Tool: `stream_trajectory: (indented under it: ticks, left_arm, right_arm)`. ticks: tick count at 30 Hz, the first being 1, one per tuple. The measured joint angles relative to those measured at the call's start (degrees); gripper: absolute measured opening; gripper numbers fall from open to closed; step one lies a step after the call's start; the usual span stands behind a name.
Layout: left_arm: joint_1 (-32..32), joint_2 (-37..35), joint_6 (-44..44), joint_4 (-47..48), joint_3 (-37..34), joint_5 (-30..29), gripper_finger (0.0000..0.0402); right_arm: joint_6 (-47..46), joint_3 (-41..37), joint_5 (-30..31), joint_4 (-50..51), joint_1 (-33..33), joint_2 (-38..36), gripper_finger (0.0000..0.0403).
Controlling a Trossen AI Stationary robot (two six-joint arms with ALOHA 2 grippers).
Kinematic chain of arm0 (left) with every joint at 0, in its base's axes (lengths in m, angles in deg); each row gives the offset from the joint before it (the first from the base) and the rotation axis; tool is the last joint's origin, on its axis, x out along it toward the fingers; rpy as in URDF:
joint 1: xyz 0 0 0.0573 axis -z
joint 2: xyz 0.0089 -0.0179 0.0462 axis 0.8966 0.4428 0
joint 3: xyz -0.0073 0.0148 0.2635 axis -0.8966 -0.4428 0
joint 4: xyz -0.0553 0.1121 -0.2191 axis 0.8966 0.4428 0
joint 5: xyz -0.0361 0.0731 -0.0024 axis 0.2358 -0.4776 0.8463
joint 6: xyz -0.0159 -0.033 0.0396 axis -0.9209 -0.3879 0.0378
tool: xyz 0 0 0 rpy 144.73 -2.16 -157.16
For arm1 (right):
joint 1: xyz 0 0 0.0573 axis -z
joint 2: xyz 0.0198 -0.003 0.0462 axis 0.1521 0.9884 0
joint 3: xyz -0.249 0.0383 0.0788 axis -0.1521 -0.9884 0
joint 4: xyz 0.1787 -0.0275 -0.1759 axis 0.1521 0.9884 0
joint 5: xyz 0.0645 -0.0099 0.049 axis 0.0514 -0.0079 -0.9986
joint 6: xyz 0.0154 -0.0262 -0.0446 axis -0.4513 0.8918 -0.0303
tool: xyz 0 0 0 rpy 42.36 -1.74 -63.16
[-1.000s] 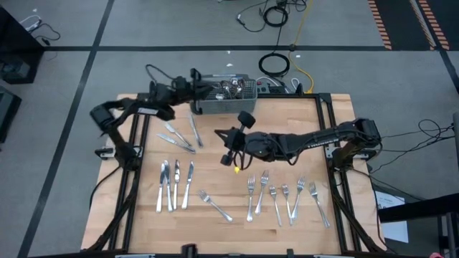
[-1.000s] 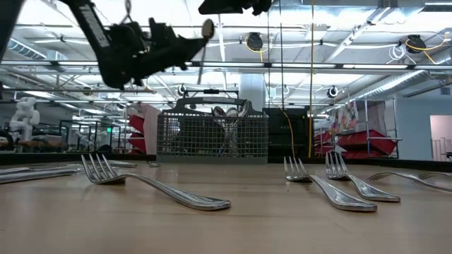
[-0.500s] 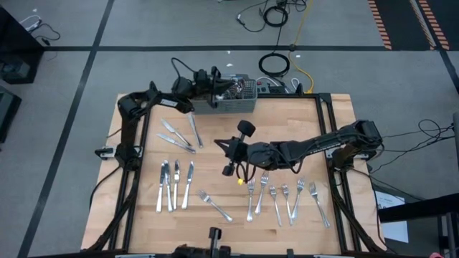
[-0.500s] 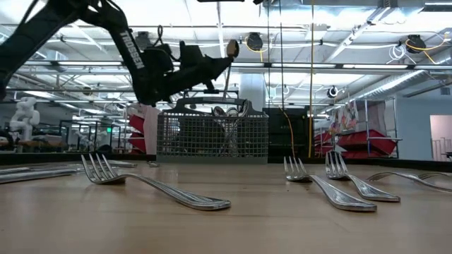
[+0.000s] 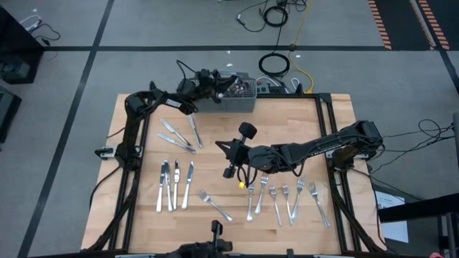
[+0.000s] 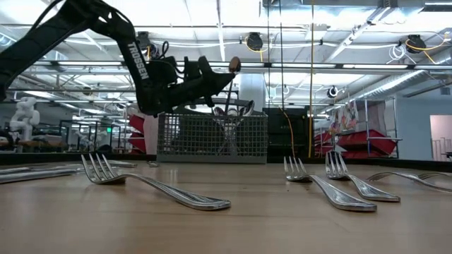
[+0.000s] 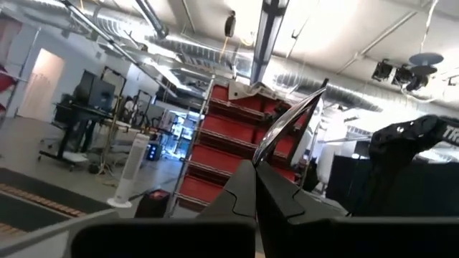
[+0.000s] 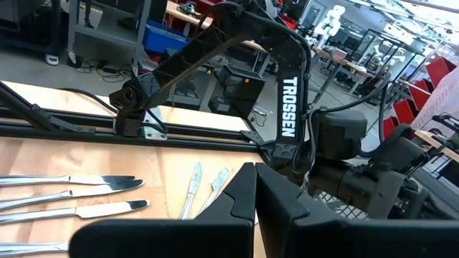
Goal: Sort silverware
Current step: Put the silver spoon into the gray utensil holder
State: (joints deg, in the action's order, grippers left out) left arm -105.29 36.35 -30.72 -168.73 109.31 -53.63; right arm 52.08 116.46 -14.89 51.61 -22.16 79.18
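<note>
The left gripper [image 6: 224, 73], squeezed tight on a shiny silver spoon [image 7: 287, 127], hangs over the grey wire basket [image 5: 237, 97] at twelve o'clock. The right gripper [image 5: 228, 154], shut and empty, waits mid-table. The tilted spoon could slip and fall into the basket.

grey floor [image 5: 57, 72] with black lines, coiled cables [image 5: 274, 64], red shelving [image 7: 229, 143], overhead pipes [image 6: 339, 67]

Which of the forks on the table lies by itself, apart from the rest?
The fork lying diagonally near the table's front middle, between the row of knives and the fork cluster. The other forks lie close together, roughly parallel, at front right.
</note>
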Motion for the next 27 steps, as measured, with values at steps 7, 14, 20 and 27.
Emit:
stream_trajectory:
  ticks: [7, 14, 20, 27]
  left_arm:
    - [1.4, -0.15, -0.06, 3.34, -0.15, -8.06, 0.0]
    - [2.95, 0.09, 1.38, 7.27, -0.35, -15.83, 0.0]
    - [3.33, -0.06, 1.84, 6.79, -0.35, -15.9, 0.0]
    - [4.66, -6.5, 12.06, 17.37, -0.33, -20.45, 0.0]
  right_arm:
    - [0.38, 0.0, -0.22, -0.32, -0.31, 0.0, 0.0]
    - [0.72, 0.0, -0.33, -0.32, -1.0, 0.0, 0.0]
    - [0.68, 0.0, -0.31, -0.29, -1.42, 0.0, 0.0]
    - [0.67, 0.0, -0.31, -0.27, -2.21, 0.0, 0.0]
